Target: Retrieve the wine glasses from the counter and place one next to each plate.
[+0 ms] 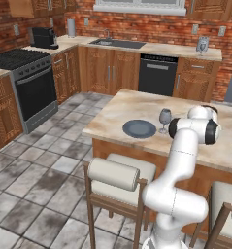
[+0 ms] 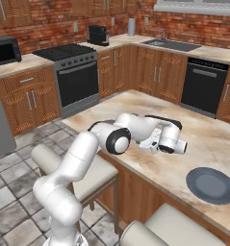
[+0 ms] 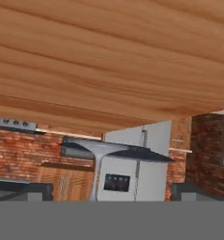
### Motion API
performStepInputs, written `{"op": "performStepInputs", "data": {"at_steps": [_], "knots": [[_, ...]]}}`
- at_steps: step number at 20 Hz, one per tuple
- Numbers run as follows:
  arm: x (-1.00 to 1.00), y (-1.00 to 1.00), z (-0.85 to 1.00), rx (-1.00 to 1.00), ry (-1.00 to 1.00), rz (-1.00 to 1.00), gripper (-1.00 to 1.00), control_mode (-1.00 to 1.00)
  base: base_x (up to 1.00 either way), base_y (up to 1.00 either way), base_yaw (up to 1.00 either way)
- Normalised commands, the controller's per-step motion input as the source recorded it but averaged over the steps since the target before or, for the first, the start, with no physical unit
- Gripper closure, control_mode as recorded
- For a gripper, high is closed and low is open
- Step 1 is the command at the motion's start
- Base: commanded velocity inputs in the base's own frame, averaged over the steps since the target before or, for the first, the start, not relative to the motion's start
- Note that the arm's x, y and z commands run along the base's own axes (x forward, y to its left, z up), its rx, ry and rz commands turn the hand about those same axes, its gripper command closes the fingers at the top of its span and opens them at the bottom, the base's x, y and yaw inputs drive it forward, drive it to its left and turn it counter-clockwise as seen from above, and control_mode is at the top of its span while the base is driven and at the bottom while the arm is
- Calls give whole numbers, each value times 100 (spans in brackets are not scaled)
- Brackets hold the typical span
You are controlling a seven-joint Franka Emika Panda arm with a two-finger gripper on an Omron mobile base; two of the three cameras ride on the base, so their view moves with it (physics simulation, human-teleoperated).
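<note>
We see a grey translucent glass (image 1: 164, 118) beside a dark grey-blue plate (image 1: 139, 129) on the beige marbled island (image 1: 122, 109), and a second grey glass (image 1: 202, 44) on the far beige counter (image 1: 185, 50) against the red brick wall (image 1: 151, 26). The cabinets (image 1: 110, 70) are brown wood with silver handles, the dishwasher (image 1: 157, 74) and stove (image 1: 30, 82) black, the floor (image 1: 35, 165) mottled grey tile. Our arm (image 1: 178, 160) is white with dark joints, and the near stools (image 1: 118, 177) have cream cushions on brown frames.
</note>
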Motion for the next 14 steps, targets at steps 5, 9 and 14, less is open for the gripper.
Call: {"op": "performStepInputs", "data": {"at_steps": [5, 9, 14], "knots": [[-96, 2, 63, -1, -17, -4, -100, -100, 0, 0, 0], [-73, 34, 85, -1, -14, 0, -100, -100, 0, 0, 0], [-52, 71, 59, -2, -11, 0, -100, -100, 0, 0, 0]]}}
